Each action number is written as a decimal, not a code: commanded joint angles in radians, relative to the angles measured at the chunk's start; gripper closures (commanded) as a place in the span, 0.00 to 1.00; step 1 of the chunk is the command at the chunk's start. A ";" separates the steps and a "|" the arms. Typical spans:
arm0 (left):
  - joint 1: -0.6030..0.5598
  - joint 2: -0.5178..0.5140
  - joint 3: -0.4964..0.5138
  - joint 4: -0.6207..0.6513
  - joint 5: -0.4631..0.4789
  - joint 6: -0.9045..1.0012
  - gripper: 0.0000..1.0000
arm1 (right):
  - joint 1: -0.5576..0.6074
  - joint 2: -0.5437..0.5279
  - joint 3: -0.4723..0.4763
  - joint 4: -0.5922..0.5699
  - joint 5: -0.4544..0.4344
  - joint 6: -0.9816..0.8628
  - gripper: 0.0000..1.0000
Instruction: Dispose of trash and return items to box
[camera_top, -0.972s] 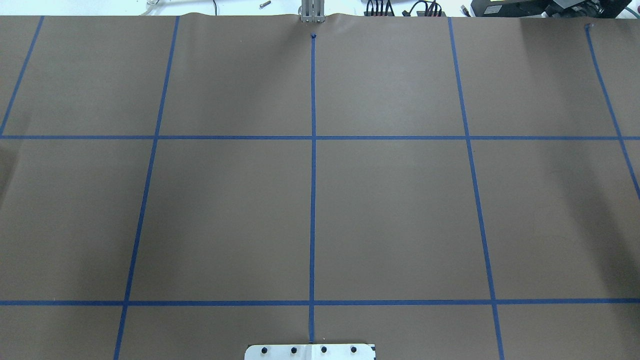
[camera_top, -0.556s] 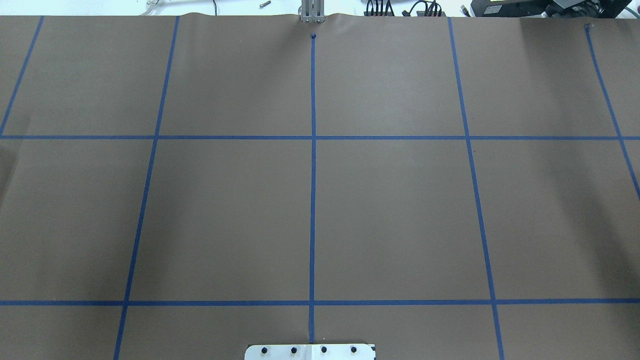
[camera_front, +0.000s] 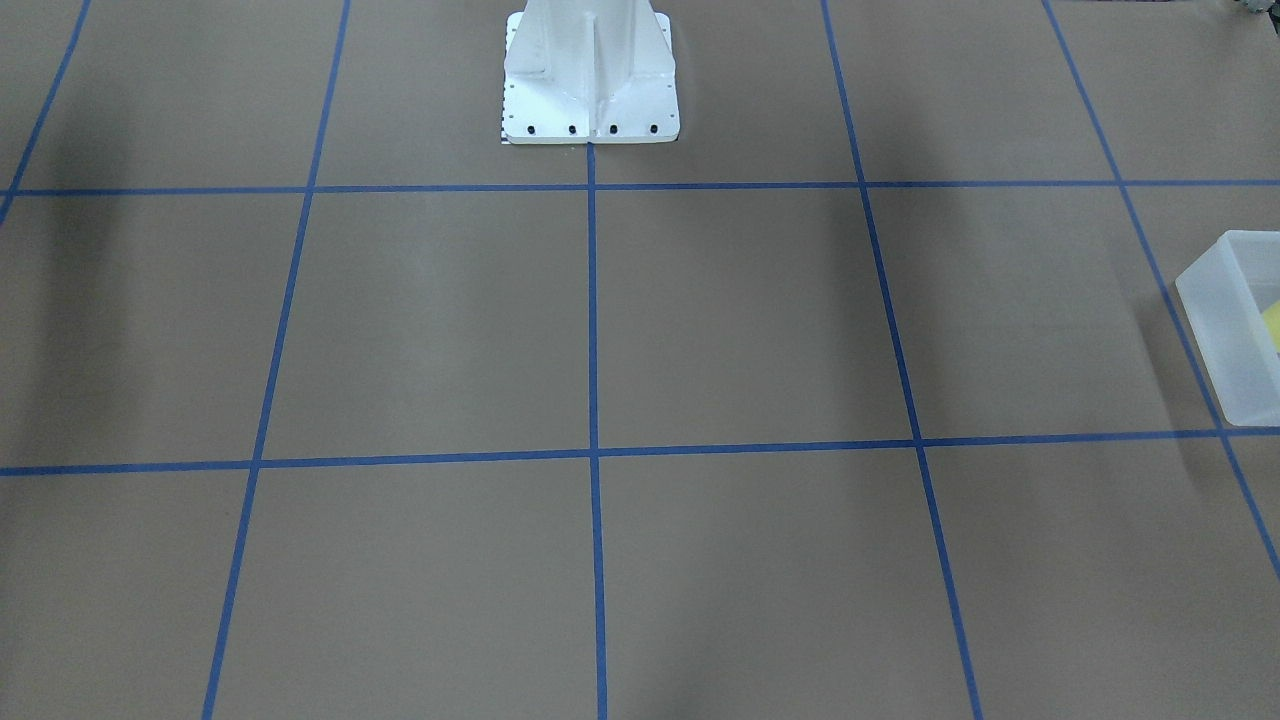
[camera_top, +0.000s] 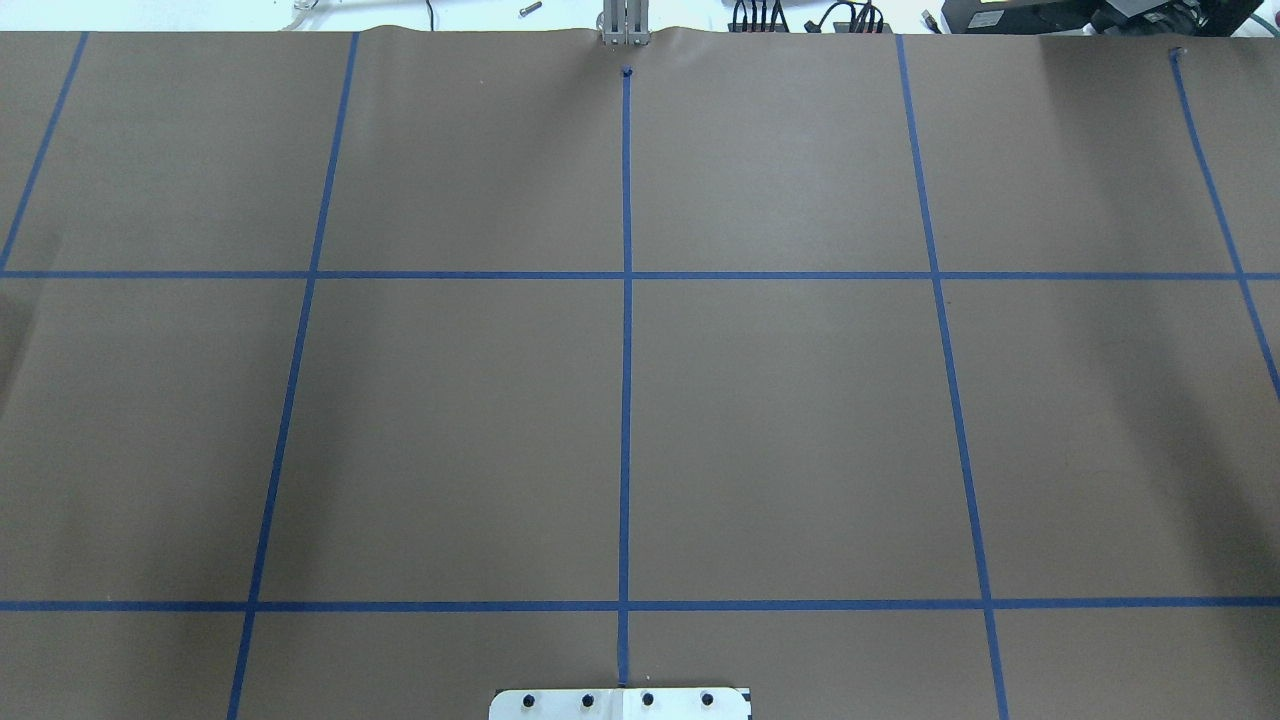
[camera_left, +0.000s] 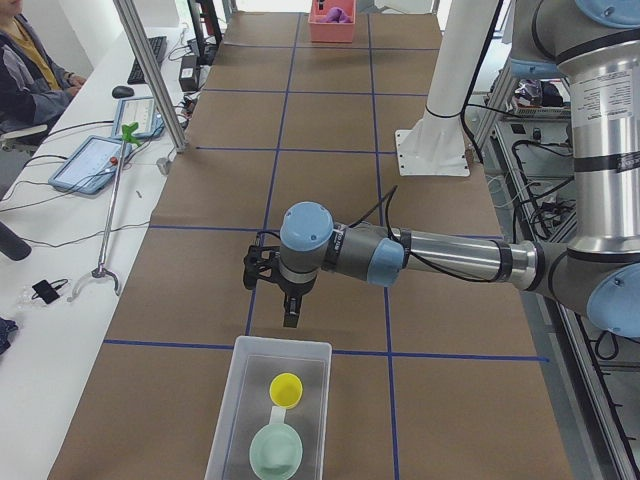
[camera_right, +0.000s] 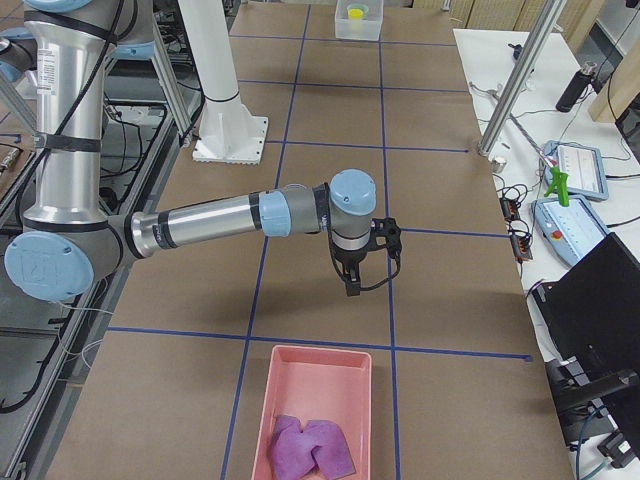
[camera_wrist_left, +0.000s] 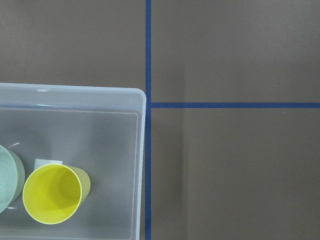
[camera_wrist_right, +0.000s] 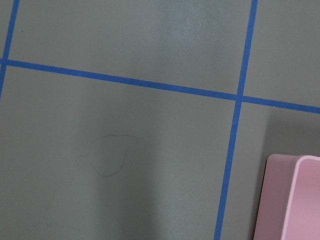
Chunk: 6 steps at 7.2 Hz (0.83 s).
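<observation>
The frosted box (camera_left: 240, 400) stands on the brown table near my left arm. It holds the yellow cup (camera_left: 286, 389) and the mint-green bowl (camera_left: 276, 452), both upright. The left wrist view looks down on the box's corner (camera_wrist_left: 139, 150), the cup (camera_wrist_left: 52, 194) and the bowl's edge (camera_wrist_left: 7, 180). My left gripper (camera_left: 290, 320) hangs just beyond the box's far end, and I cannot tell if it is open or shut. My right gripper (camera_right: 351, 288) hangs above the table beyond a pink tray (camera_right: 300, 375), and I cannot tell its state either. Neither gripper shows in the overhead view.
The pink tray holds crumpled purple trash (camera_right: 312, 447); its corner shows in the right wrist view (camera_wrist_right: 295, 200). The white pedestal base (camera_front: 590, 75) stands at the robot's side. The box's edge (camera_front: 1225, 320) shows at the front view's right. Operators' desks with tablets (camera_left: 95, 160) line the far side.
</observation>
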 joint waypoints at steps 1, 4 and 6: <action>0.006 -0.002 -0.009 0.000 0.003 0.000 0.03 | -0.002 -0.011 -0.004 0.002 -0.009 -0.006 0.00; 0.015 -0.013 -0.027 0.039 0.000 -0.002 0.02 | -0.002 -0.028 -0.011 0.004 -0.004 -0.009 0.00; 0.038 -0.018 -0.038 0.046 0.003 -0.005 0.02 | -0.004 -0.028 -0.013 0.004 -0.001 -0.001 0.00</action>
